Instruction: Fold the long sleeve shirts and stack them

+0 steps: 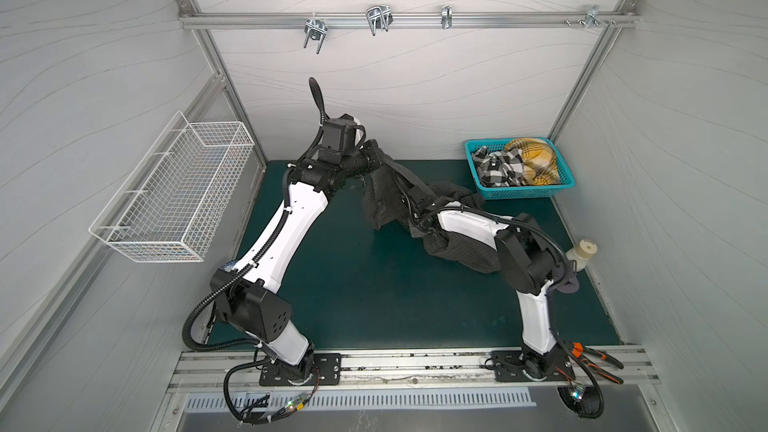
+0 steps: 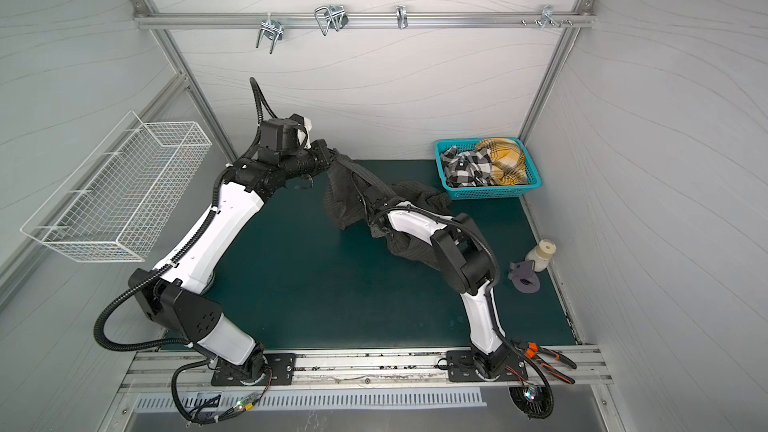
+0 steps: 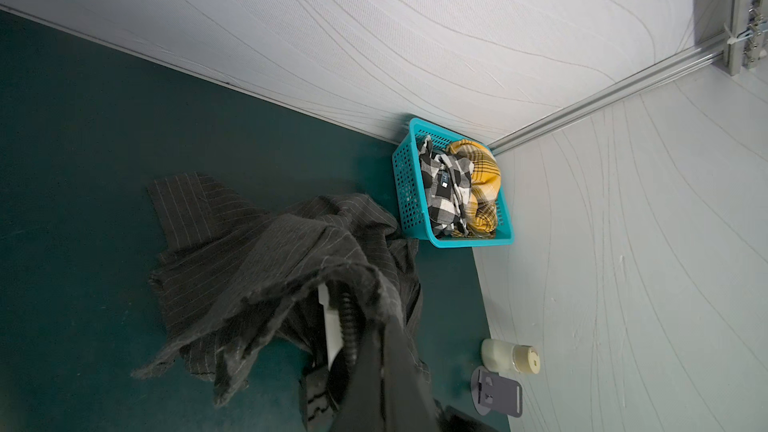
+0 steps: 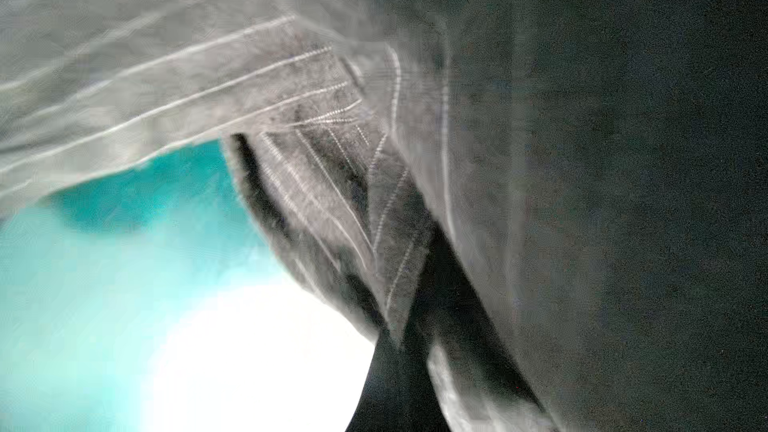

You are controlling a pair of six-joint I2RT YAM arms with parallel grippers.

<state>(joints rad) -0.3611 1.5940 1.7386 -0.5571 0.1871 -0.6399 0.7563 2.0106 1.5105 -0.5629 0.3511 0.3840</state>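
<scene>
The dark pinstriped long sleeve shirt [image 1: 382,197] hangs in a crumpled drape at the back middle of the green mat [image 1: 374,292]. My left gripper [image 1: 384,158] is shut on its upper end, and the wrist view shows that same cloth [image 3: 270,251] trailing from the closed fingers [image 3: 386,367]. My right forearm lies over the shirt, which hides most of the right gripper in both top views. In the right wrist view my right gripper [image 4: 399,351] is shut on a fold of the striped cloth [image 4: 324,184]. A checked shirt [image 1: 498,166] and a yellow plaid shirt [image 1: 536,162] lie bunched in the teal basket [image 1: 525,193].
The teal basket [image 2: 490,193] stands in the back right corner. A white wire basket [image 1: 174,193] hangs on the left wall. A pale bottle [image 1: 584,253] and a grey plastic piece [image 2: 524,278] lie at the right wall. Pliers [image 1: 598,361] rest on the front rail; hooks [image 1: 378,18] hang above.
</scene>
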